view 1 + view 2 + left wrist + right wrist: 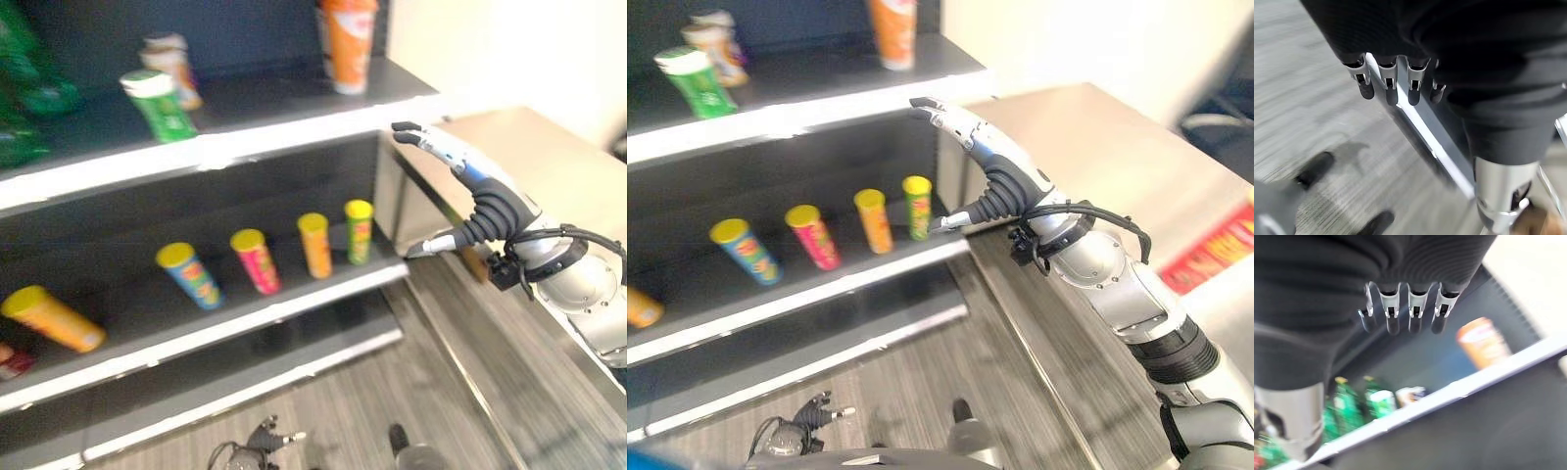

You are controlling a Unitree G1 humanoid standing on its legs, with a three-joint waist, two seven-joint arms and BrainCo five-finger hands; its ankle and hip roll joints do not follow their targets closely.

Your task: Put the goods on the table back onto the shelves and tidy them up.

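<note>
Five yellow-lidded snack tubes [259, 260] stand on the dark middle shelf [245, 318]; the right hand [468, 181], fingers straight, hovers beside it. Right eye view shows a red packet [1215, 257] on the steel worktop [1117, 157]. Left hand [1396, 73], fingers relaxed, hangs over grey plank floor [1312, 117].

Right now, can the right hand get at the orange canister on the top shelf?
Probably yes. The right hand is open, fingers straight, raised beside the shelf's end near the top shelf edge. The orange canister stands upright near that end, with nothing between them.
</note>
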